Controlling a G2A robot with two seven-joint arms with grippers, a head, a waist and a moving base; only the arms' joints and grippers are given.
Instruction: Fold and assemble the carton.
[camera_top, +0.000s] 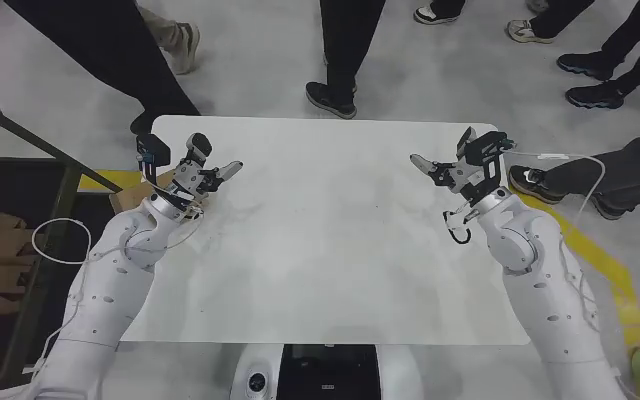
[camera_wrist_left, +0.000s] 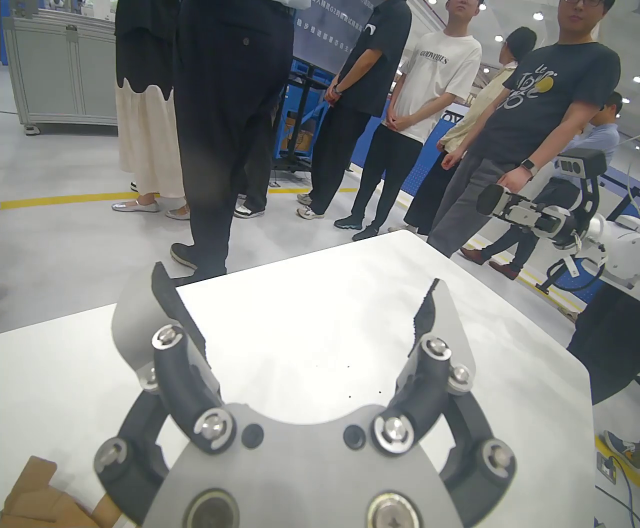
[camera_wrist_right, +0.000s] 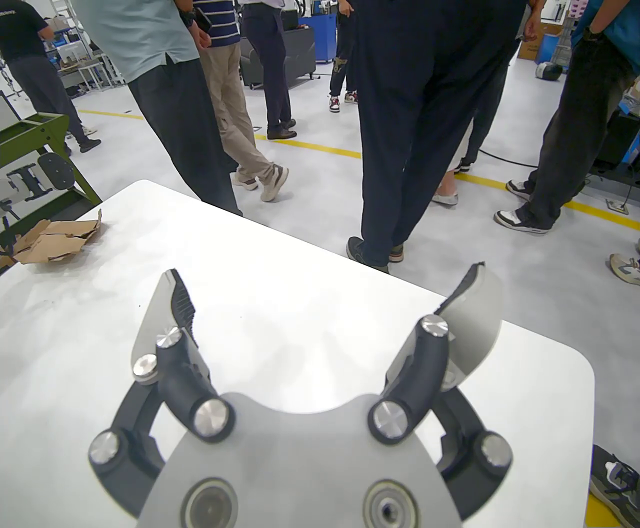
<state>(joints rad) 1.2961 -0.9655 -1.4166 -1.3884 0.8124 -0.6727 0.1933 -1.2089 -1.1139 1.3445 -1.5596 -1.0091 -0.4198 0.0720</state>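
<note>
1. Table (camera_top: 330, 260): white, rectangular with rounded corners. Both arms come in over it from the near side, one along each side edge, and both wrists sit above the far half of the surface.

2. Left gripper (camera_top: 216, 158): positioned over the far-left part of the table, above the surface and touching nothing. In the left wrist view the left gripper (camera_wrist_left: 300, 290) has its two fingers spread wide apart, with bare tabletop (camera_wrist_left: 500, 345) between them. Nothing is held.

3. Right gripper (camera_top: 442, 152): positioned over the far-right part of the table, level with the left one and well apart from it. In the right wrist view the right gripper (camera_wrist_right: 325, 280) likewise has its fingers spread wide, with nothing between them. It also shows in the distance in the left wrist view (camera_wrist_left: 495, 201).

4. Carton (camera_top: 124, 199): flattened brown cardboard, unassembled, lying across the left edge of the table, just beside the left wrist and partly covered by that arm. Neither gripper touches it. From the right wrist it shows at the opposite table edge (camera_wrist_right: 55, 240), creased and lying nearly flat. A corner of it shows in the left wrist view (camera_wrist_left: 35, 492).
</note>
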